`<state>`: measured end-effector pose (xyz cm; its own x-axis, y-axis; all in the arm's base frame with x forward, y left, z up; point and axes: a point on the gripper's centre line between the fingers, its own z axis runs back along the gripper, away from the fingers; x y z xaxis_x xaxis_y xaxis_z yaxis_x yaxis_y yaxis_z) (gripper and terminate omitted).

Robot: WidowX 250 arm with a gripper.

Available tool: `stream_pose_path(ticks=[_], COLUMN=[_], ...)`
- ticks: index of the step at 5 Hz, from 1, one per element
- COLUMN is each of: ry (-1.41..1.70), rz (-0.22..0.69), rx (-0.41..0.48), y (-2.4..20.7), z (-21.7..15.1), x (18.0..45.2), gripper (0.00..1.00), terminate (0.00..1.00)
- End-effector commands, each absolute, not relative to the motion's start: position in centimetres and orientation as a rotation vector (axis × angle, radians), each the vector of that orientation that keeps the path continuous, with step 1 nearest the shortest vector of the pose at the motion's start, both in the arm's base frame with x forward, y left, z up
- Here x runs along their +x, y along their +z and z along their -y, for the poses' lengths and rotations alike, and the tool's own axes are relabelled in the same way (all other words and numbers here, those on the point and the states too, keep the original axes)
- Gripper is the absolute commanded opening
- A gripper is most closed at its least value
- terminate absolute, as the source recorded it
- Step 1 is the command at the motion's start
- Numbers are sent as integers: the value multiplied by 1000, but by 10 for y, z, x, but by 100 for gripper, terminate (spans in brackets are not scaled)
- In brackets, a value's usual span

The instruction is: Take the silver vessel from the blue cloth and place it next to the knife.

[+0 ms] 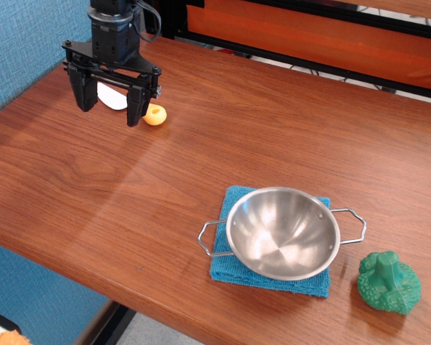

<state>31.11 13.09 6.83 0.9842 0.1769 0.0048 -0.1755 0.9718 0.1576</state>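
The silver vessel (283,232), a shiny steel bowl with two wire loop handles, sits on the blue cloth (233,270) at the table's front right. The knife lies at the back left: its white blade (113,97) and yellow-orange handle end (155,114) show, with the middle hidden behind my gripper. My gripper (109,109) hangs open and empty just in front of the knife, far to the left of the bowl.
A green knobbly toy vegetable (388,282) lies right of the cloth near the front right edge. The wooden table (129,187) has its front edge running diagonally at lower left. An orange and black frame (309,32) runs behind the table.
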Motion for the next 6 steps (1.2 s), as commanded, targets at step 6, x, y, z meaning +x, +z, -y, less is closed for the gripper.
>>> stream_pose_path(ticks=[6], ry=[-252], rz=[46], rx=[-38], y=[79], z=[-3], x=[280], gripper=[100], terminate=[0])
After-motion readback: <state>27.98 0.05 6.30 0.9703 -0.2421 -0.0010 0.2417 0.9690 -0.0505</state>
